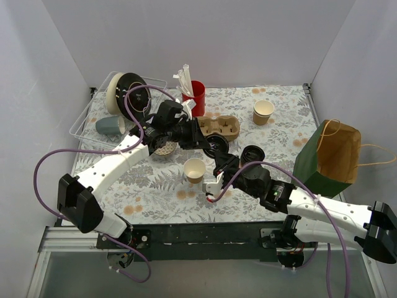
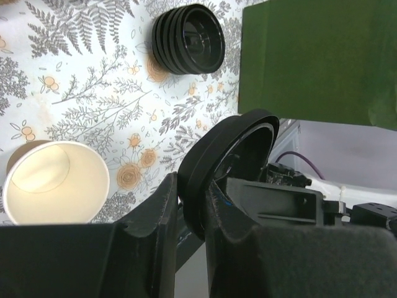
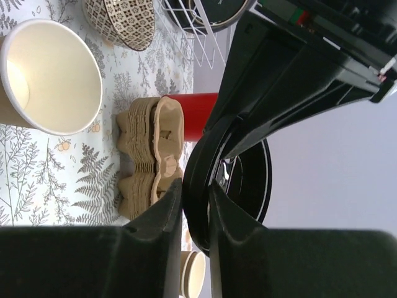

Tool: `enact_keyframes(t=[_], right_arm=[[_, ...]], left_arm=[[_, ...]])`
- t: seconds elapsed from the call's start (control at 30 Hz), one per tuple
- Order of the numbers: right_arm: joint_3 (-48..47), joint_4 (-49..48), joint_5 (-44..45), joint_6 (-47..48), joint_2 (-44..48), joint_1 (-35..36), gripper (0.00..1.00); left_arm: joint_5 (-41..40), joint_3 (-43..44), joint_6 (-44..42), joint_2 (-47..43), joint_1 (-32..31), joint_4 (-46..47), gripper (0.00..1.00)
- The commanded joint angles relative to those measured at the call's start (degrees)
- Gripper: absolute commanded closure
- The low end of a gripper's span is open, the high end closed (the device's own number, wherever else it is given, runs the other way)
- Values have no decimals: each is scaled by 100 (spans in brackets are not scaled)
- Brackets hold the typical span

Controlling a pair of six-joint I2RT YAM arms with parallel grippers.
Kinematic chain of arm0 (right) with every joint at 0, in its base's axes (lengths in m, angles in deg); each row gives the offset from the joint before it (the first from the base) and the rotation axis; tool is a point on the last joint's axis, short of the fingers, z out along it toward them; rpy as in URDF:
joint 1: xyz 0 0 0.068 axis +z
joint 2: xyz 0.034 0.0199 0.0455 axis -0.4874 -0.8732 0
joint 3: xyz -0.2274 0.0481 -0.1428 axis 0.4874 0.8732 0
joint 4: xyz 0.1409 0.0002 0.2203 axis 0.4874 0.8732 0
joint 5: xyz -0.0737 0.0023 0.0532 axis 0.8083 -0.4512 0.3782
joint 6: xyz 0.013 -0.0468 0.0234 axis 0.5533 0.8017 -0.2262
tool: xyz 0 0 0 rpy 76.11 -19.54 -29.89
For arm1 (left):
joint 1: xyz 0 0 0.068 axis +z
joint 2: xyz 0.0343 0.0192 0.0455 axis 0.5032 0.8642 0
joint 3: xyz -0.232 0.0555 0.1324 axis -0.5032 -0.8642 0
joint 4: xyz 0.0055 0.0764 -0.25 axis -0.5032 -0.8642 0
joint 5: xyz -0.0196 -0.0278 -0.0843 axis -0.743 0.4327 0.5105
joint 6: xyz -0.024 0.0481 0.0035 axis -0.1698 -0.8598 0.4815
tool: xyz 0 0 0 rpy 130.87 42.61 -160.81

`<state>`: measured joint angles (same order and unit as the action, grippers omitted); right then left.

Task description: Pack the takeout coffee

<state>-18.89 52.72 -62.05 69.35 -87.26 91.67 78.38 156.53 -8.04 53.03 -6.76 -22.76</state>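
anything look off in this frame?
Both grippers pinch the same black lid on edge in mid-air: left gripper and right gripper each clamp its rim. The paper cup beside them stands open, lidless. A stack of black lids stands upright.

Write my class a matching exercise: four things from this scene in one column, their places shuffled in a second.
1 black lid
2 grey-blue mug
3 paper bag
4 red cup

a in the clear tray
b beside the cardboard cup carriers
c pinched by the left gripper and right gripper
d at the far right, open

Pairs: 1c, 2a, 3d, 4b.
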Motion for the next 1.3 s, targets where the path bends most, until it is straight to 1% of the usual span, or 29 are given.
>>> enact_keyframes(t=[0.0,0.07,0.1,0.13,0.17,0.2,0.27,0.3,0.33,0.4,0.43,0.47,0.53,0.57,0.6,0.63,0.67,0.7,0.73,0.77,0.8,0.83,0.87,0.9,0.93,1.0,1.03,1.17,1.27], right_arm=[[95,-682,342,-336,79,69,83],[52,-647,107,-741,167,87,91],[17,-604,-17,-1239,264,96,93],[-53,-464,-122,-1488,308,104,97],[-106,-410,-297,-1786,352,104,98],[-159,-331,-369,-2589,413,105,98],[-387,27,-736,-3367,458,105,97],[-440,82,-800,-3701,493,105,97],[-510,152,-870,-4592,484,105,97],[-721,267,-1150,-5397,414,105,97],[-791,319,-1343,-6167,388,105,97],[-879,311,-1684,-6601,361,113,98],[-784,-170,-1915,-7428,361,96,99],[-627,-477,-2204,-8119,396,87,99],[-399,-1080,-2354,-8387,414,70,99],[-327,-1295,-2478,-8659,388,8,99],[-292,-1489,-2775,-9201,344,-62,99],[-274,-1647,-2952,-9476,213,-149,99],[-256,-2058,-3162,-9827,125,-411,99],[-212,-2375,-3756,-10562,-85,-588,99],[-12,-2753,-4067,-11065,-191,-973,99],[77,-3792,-4618,-11505,-323,-1151,99],[156,-4237,-4867,-11875,-612,-1318,99],[192,-4642,-5070,-12531,-762,-1606,99],[236,-5107,-5289,-12799,-912,-1740,99],[332,-5829,-5458,-13605,-1342,-2038,99],[324,-6476,-5693,-13862,-1501,-2118,99],[193,-7946,-6020,-14962,-2405,-2409,99],[52,-8555,-6065,-15481,-2836,-2479,99]], left_arm=[[174,-23,66,-306,-12,4,85],[95,65,75,-324,6,-5,79],[68,109,102,-341,14,4,75],[-71,153,102,-359,67,4,58],[-116,327,93,-350,93,4,52],[-151,424,15,-359,120,13,48],[-396,888,-126,-307,234,-66,38],[-528,1048,-214,-272,260,-136,36],[-634,1171,-406,-236,374,-163,34],[-986,1330,-626,-245,480,-128,32],[-1091,1287,-723,-349,620,-76,31],[-1205,1174,-890,-437,699,21,31],[-1321,647,-970,-840,1066,310,31],[-1286,402,-997,-982,1226,451,31],[-998,-106,-988,-1157,1410,704,31],[-787,-328,-971,-1316,1803,811,31],[-567,-539,-936,-1604,2008,917,31],[-69,-776,-927,-1729,2184,1075,31],[162,-1144,-935,-1843,2438,1128,31],[391,-1357,-961,-2071,2510,1225,31],[689,-1541,-962,-2177,2606,1260,31],[883,-1935,-979,-2309,2651,1296,31],[1042,-2122,-988,-2545,2695,1400,31],[1218,-2306,-1023,-2696,2765,1480,31],[1524,-2647,-1032,-2810,2783,1550,31],[1824,-2939,-1006,-3091,2801,1787,31],[2200,-3063,-971,-3162,2792,1910,31],[2957,-3774,-707,-3523,2792,2893,30],[3108,-3907,-821,-3611,2792,3166,27]])
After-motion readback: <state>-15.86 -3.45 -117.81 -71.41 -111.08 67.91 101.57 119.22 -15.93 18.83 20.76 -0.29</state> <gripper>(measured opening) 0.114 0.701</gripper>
